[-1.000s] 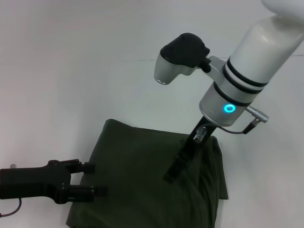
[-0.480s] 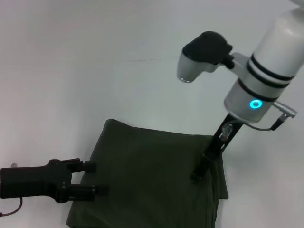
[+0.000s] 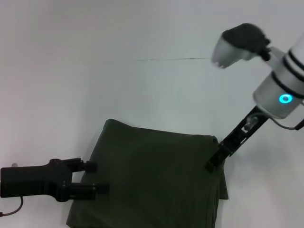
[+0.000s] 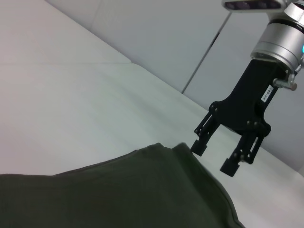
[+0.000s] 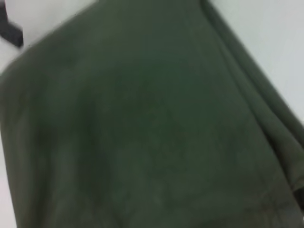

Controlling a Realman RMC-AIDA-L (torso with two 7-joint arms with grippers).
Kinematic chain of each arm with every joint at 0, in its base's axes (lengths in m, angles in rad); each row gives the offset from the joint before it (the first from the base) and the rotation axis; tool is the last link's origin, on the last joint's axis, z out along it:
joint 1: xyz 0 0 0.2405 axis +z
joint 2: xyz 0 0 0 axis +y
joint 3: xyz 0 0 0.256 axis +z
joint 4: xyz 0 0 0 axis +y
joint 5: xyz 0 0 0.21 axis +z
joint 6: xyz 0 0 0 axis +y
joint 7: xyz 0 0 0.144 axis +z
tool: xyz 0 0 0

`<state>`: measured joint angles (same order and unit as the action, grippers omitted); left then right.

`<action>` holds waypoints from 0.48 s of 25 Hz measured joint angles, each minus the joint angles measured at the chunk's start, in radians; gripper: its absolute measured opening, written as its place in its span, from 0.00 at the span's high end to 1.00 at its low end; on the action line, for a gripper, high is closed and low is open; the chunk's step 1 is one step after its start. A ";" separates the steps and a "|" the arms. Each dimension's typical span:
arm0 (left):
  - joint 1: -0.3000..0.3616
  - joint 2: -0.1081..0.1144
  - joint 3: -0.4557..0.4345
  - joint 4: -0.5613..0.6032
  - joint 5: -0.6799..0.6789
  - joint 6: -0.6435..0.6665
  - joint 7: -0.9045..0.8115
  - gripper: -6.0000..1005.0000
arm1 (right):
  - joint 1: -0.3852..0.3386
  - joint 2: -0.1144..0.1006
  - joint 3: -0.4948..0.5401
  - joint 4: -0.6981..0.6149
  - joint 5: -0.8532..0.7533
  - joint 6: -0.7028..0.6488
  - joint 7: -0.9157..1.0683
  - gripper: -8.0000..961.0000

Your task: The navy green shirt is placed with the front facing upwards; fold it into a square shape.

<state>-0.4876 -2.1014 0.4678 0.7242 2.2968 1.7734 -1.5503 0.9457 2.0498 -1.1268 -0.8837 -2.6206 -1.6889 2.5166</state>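
On the white table [image 3: 142, 71], the navy green shirt [image 3: 152, 180] is found lying flat, folded into a compact, roughly rectangular bundle. Only plain green cloth is seen on the upper face; no lettering is visible. Layered folded edges are noted along the shirt's right side, where the cloth is stacked unevenly.

The right gripper [image 3: 212, 163] is held at the far right corner of the shirt, at the end of an arm reaching in from the right. In the left wrist view the right gripper [image 4: 216, 158] is seen with its two black fingers [image 4: 200, 145] spread apart and nothing between them; one fingertip is just beside the corner of the shirt [image 4: 118, 190], the other hangs over bare table. Contact with the cloth cannot be confirmed.

The left gripper [image 3: 99, 178] is positioned at the left edge of the shirt, pointing toward it. Its two fingers are parted, one either side of a gap, and no cloth is seen pinched between them. Whether they touch the fabric cannot be told.

In the right wrist view green cloth [image 5: 142, 123], some table and, at the top left, a black gripper part are recorded.
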 joint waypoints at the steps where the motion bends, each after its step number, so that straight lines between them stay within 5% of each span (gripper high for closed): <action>1: -0.002 0.000 -0.001 0.000 0.000 0.000 -0.010 0.12 | -0.012 0.000 0.031 -0.008 0.005 -0.005 -0.006 0.13; 12: -0.044 0.035 -0.030 0.008 0.026 -0.012 -0.192 0.12 | -0.243 -0.012 0.350 0.024 0.324 -0.027 -0.133 0.13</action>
<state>-0.5319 -2.0668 0.4376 0.7318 2.3228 1.7616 -1.7421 0.7030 2.0380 -0.7769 -0.8593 -2.2969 -1.7163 2.3831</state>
